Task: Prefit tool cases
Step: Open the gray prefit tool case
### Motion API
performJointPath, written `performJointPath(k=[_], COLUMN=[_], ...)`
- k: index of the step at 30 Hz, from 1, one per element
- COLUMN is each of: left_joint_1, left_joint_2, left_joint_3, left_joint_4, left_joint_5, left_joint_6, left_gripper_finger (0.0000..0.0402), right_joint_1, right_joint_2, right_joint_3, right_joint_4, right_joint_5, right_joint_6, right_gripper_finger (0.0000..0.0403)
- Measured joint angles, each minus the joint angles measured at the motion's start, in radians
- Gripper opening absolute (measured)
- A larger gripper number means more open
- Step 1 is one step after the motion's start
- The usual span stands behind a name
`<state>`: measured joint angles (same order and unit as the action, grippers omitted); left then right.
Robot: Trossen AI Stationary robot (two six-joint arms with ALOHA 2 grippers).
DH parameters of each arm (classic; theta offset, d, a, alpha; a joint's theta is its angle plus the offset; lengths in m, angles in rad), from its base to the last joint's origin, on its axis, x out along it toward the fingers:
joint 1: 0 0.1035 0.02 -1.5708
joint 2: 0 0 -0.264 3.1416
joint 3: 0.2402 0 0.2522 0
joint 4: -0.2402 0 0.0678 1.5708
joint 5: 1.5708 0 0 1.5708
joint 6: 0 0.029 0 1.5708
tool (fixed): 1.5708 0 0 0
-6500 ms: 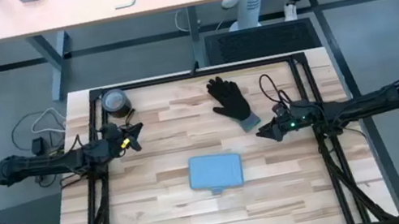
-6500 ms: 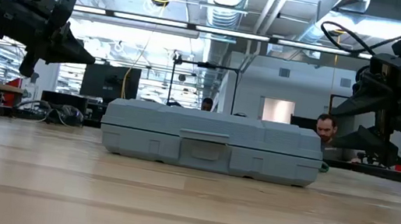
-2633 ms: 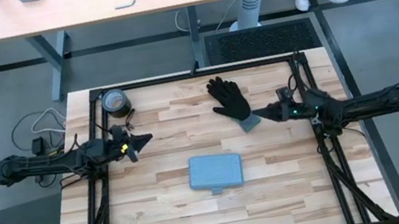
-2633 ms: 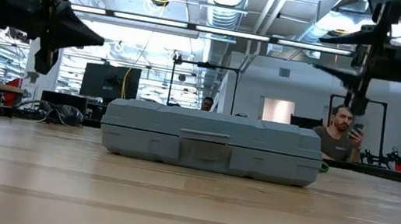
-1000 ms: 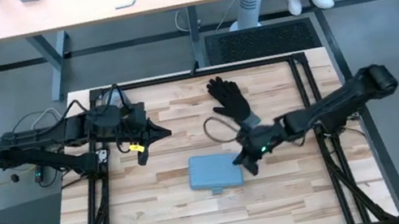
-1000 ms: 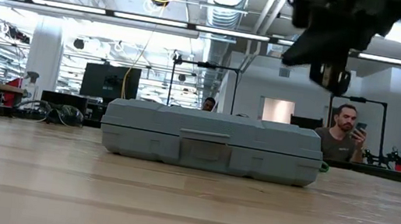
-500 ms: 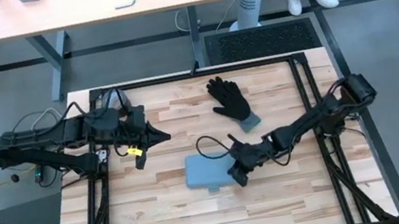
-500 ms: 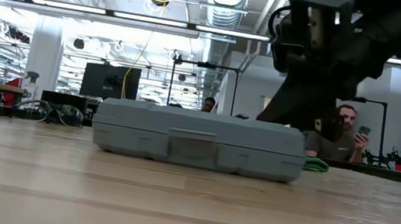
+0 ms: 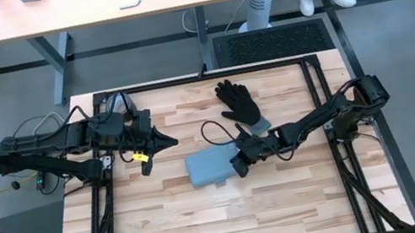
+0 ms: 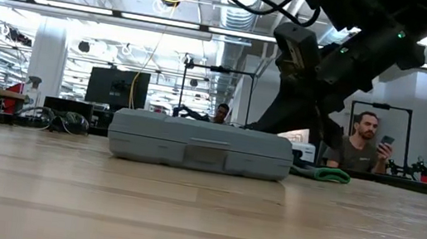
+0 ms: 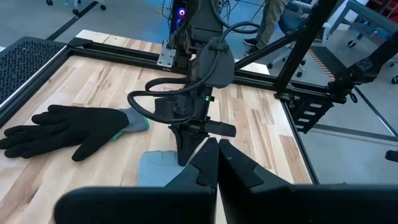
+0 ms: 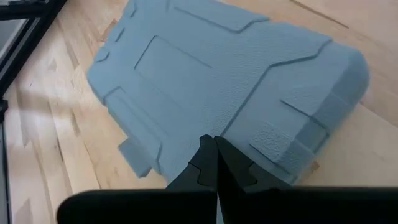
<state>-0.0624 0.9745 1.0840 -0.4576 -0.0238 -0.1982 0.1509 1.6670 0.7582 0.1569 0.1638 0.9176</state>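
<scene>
The blue-grey tool case (image 9: 210,167) lies flat and closed on the wooden table near its middle, slightly askew, its small handle tab (image 9: 218,185) toward the near edge. My right gripper (image 9: 238,165) is shut and low at the case's right end; in its wrist view the tips (image 12: 213,144) lie over the case (image 12: 217,74). My left gripper (image 9: 171,140) is shut and hovers over the table's left part, clear of the case, pointing toward the right. My right gripper touches the case's right short end (image 12: 249,146) with its shut fingertips. The fingers slant down from the table's right side. The case rests flat on the table with its lid up.
A black glove (image 9: 240,106) lies on the table beyond the case, its cuff near my right arm. Black frame rails (image 9: 313,81) run along the table's edges. Bare wood lies in front of the case. A person (image 10: 361,144) sits in the room behind.
My right gripper, shut, has come down and moved toward the table's left and far edges against the case's right end. The case has slid along the table toward the left and far edges and turned a little.
</scene>
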Motion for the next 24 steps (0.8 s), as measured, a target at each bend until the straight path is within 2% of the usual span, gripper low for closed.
performJointPath(k=[4,7,11,15,20,24], left_joint_1=[-0.006,-0.055,-0.158,-0.253,-0.292,-0.231], left_joint_2=[0.0,-0.002,0.001,0.001,0.038,0.073], left_joint_3=[-0.003,-0.048,-0.18,-0.37,-0.57,-0.616], left_joint_4=[-0.001,0.004,0.008,0.151,0.339,0.346], left_joint_5=[-0.002,-0.033,-0.172,-0.267,-0.35,-0.447], left_joint_6=[-0.048,-0.111,-0.233,-0.419,-0.571,-0.481], left_gripper_finger=[0.0,0.0,0.0,0.0,0.0,0.0], right_joint_1=[0.025,0.066,0.123,0.16,0.179,0.217], right_joint_2=[-0.048,-0.129,-0.189,-0.194,-0.156,-0.092], right_joint_3=[-0.005,-0.001,-0.002,-0.002,-0.002,-0.002], right_joint_4=[0.013,-0.016,-0.191,-0.303,-0.266,-0.143], right_joint_5=[-0.009,0.021,0.108,0.148,0.15,0.15], right_joint_6=[-0.006,-0.004,0.048,0.123,0.181,0.232], right_gripper_finger=[0.0,0.0,0.0,0.0,0.0,0.0])
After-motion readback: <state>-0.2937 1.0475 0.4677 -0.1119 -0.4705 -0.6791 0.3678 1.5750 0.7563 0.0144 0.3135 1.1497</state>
